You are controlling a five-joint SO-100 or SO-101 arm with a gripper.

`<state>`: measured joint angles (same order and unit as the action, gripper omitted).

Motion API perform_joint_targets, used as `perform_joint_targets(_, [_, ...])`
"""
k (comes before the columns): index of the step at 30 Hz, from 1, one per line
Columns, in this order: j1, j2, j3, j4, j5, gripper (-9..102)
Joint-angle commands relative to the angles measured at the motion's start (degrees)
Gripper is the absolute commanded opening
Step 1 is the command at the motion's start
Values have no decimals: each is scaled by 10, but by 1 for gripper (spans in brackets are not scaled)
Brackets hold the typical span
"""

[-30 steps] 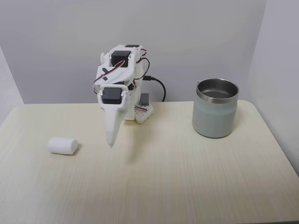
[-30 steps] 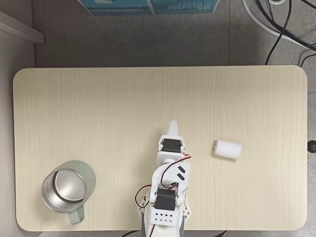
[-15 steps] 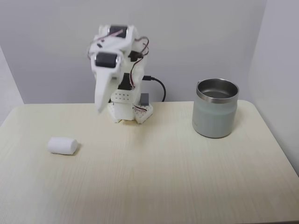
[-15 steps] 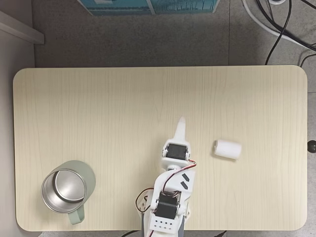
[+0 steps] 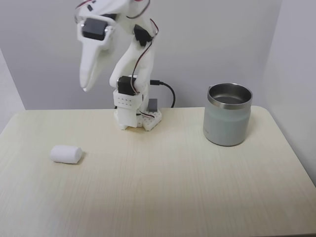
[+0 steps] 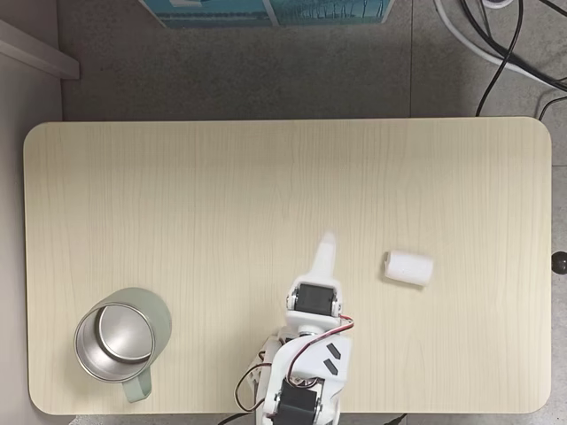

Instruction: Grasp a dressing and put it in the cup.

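Pincer (image 5: 87, 88) closed, empty, raised high over table (image 5: 163, 197); top view places dressing (image 6: 408, 267) beside tip, cup (image 6: 115, 343) opposite.

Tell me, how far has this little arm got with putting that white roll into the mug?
Nothing is done so far: the dressing lies untouched on the table, and the cup stands apart with nothing visible inside in the top-down fixed view. In hand: the gripper is raised high above the table, its fingers together and holding nothing. Left: reaching the roll, grasping it, carrying it across and dropping it in.
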<state>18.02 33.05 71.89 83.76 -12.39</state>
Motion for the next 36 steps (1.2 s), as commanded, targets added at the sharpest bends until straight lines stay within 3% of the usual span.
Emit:
perform_joint_targets(1, [63,60,62,47,-34,13])
perform_joint_targets(7, [139,156,104,106,-125,19])
perform_joint_targets(11, [166,196,69,103,-157,21])
perform_joint_targets(23, [245,218,-191,-93,-235,23])
perform_joint_targets(36, [313,428,-211,-255,-274,23])
